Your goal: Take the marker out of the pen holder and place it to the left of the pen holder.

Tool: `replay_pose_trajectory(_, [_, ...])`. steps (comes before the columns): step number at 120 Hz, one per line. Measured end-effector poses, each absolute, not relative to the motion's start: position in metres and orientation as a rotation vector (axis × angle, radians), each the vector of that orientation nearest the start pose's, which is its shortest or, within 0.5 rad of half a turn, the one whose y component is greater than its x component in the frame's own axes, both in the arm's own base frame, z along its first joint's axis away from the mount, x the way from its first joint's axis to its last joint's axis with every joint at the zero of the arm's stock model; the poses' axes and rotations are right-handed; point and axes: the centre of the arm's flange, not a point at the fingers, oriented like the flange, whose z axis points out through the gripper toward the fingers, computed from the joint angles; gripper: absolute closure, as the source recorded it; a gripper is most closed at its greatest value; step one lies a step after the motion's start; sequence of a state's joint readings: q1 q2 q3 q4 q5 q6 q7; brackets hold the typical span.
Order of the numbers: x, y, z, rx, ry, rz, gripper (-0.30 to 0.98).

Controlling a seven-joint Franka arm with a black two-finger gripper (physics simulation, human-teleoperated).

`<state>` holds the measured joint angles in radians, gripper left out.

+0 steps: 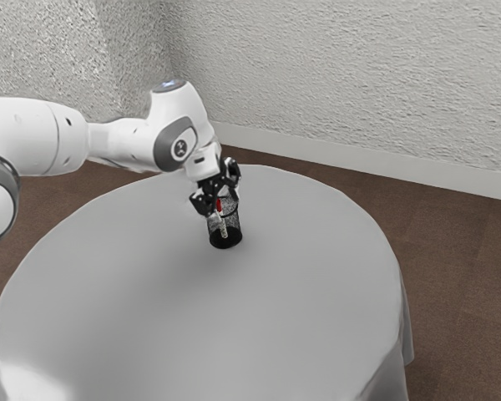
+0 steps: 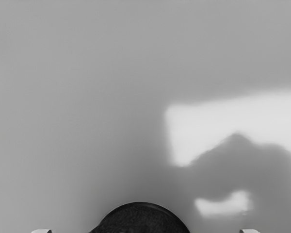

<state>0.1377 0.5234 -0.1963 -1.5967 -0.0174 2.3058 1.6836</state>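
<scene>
Claw (image 1: 220, 203): wide, its 2 fingers standing apart at the mouth of the pen holder (image 1: 226, 241), nothing gripped. Marker (image 1: 223, 227): 1, inside the pen holder, slightly tilted – red end up near the claw, pale body visible through the mesh wall. The pen holder stands upright on the round table (image 1: 188, 317), and its dark rounded form lies just under the hand in the wrist view. Arm (image 1: 121, 144): white, reaching in from the exterior view's left. The table's pale cloth carries bright patches (1 cut by a lumpy shadow (image 2: 247, 162), per the wrist view). Farther out – brown floor (image 1: 438, 276), textured wall (image 1: 359, 75).
</scene>
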Motion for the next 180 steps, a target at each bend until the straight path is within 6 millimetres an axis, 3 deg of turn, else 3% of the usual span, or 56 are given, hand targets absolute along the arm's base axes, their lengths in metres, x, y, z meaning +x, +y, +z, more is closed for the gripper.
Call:
replay_pose_trajectory(32, [0.718,-0.022,0.352,-2.025,2.268,-0.359,0.18])
replay_pose_trajectory(106, [0.726,-0.010,0.348,-1.995,2.255,-0.333,0.19])
replay_pose_trajectory(143, [0.726,-0.010,0.349,-1.987,2.255,-0.335,0.47])
replay_pose_trajectory(180, [0.726,-0.010,0.349,-1.956,2.261,-0.316,0.67])
